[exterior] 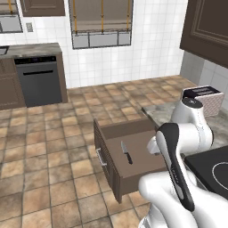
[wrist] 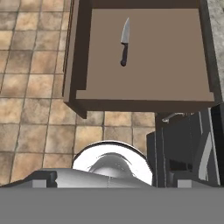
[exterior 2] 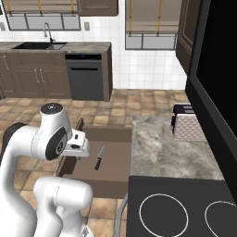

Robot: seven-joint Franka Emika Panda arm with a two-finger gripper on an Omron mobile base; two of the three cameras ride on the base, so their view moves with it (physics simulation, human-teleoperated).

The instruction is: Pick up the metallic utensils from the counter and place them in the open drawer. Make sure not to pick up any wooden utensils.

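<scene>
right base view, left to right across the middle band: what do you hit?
Robot arm → knife lying in the open drawer → counter → toaster.

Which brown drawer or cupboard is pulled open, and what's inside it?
The open drawer beside the stone counter is pulled out over the floor; a black-handled knife lies inside. The cabinets under the sink are shut.

The white arm is folded up high and close to its base, wrist turned downward.
</scene>
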